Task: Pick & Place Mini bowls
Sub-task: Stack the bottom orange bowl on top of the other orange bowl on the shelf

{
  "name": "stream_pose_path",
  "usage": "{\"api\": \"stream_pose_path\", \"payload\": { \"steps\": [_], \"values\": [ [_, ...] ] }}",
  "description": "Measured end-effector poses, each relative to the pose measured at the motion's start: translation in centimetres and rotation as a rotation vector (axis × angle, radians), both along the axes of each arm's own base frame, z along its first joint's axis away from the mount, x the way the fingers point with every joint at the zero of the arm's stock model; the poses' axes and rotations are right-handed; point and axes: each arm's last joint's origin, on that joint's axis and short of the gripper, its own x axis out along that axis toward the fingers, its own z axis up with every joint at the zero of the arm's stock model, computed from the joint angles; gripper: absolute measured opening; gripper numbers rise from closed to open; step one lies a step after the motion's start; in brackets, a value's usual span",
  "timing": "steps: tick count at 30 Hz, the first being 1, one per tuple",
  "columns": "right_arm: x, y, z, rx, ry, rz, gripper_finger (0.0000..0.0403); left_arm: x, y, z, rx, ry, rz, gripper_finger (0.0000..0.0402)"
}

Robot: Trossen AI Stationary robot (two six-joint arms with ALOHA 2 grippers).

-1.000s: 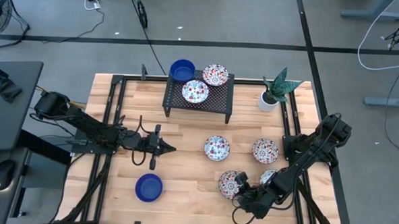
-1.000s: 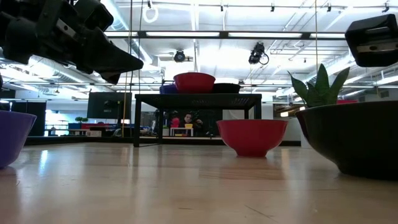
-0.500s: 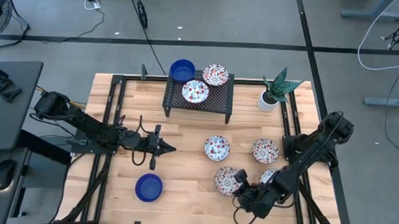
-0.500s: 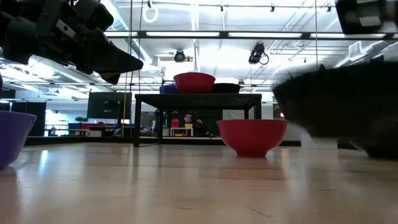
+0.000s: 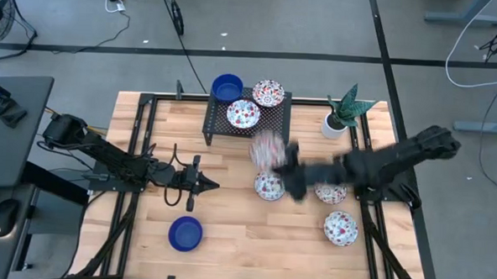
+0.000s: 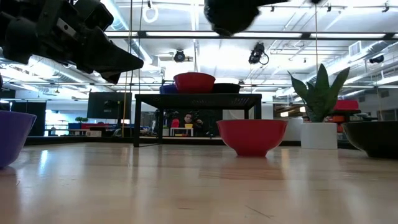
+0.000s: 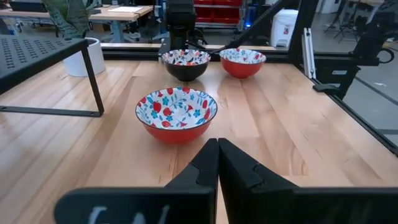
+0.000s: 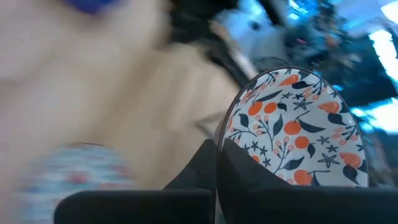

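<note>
We note the right hand pinching the rim of a floral mini bowl, lifted above the worktop between the black rack and another floral bowl. Left hand pressed together, empty, near mid-worktop.

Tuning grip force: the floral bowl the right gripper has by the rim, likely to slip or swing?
Probably rigid and glossy, so slip is plausible: the right gripper pinches only the rim of the floral bowl, which hangs off to one side. It looks glazed, likely brittle if dropped onto the wooden table. It blurs in the high view, so swing seems likely.
</note>
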Motion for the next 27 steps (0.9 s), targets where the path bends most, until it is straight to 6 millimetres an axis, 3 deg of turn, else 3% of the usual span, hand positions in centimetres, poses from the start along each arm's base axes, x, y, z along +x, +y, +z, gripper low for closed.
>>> {"api": "stream_pose_path", "payload": {
  "steps": [7, 13, 20, 27],
  "values": [
    [2.5, -11.4, 5.5, 0.022, -0.06, -0.094, 0.0004, 0.0, 0.1, 0.0, 0.008, -0.003, 0.009, 0.0016],
    [4.1, -18.5, 5.1, 0.104, 0.029, -0.152, 0.0004, 0.0, 0.1, 0.0, 0.008, -0.003, 0.009, 0.0016],
    [4.2, -23.1, 2.4, 0.163, 0.144, -0.233, 0.0005, 0.0, 0.1, 0.0, 0.009, -0.002, 0.009, 0.0016],
    [3.2, -24.8, 1.4, 0.253, 0.161, -0.269, 0.0005, 0.0, 0.1, 0.0, 0.012, -0.002, 0.009, 0.0016]
  ]
}}
